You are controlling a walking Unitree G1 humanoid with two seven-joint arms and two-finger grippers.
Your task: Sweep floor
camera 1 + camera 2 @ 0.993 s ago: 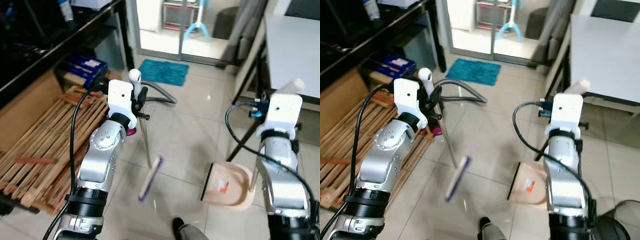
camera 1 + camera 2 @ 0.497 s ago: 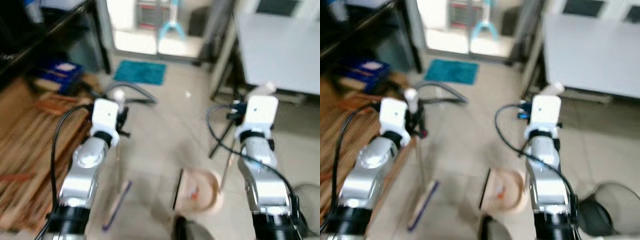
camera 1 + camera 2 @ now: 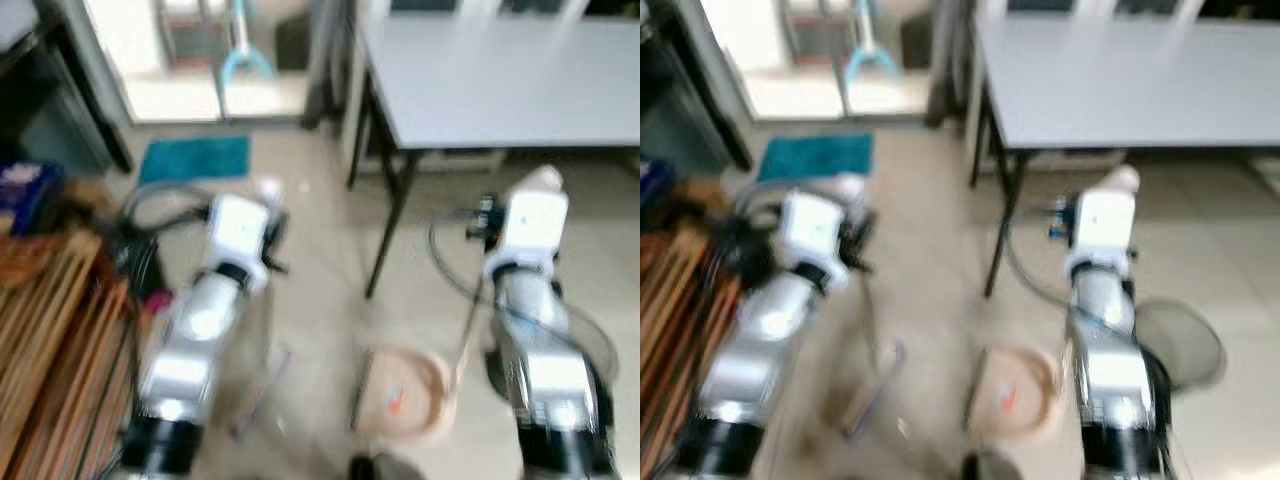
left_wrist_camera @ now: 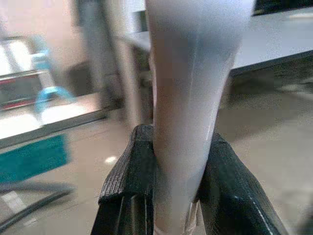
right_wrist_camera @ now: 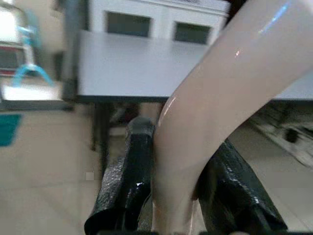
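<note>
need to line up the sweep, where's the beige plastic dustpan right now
In the left eye view the beige plastic dustpan sits low on the tiled floor between the two arms, just left of the right arm, in front of the grey table's black leg.

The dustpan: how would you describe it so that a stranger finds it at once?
Start at the grey table and look down past its black leg to the tiled floor. There lies the beige plastic dustpan, round-backed, on a long handle held by the right gripper; the broom head beside it is flat.

left claw [image 4: 176, 196]: clamped, arm forward | right claw [image 5: 178, 196]: clamped, arm forward
</note>
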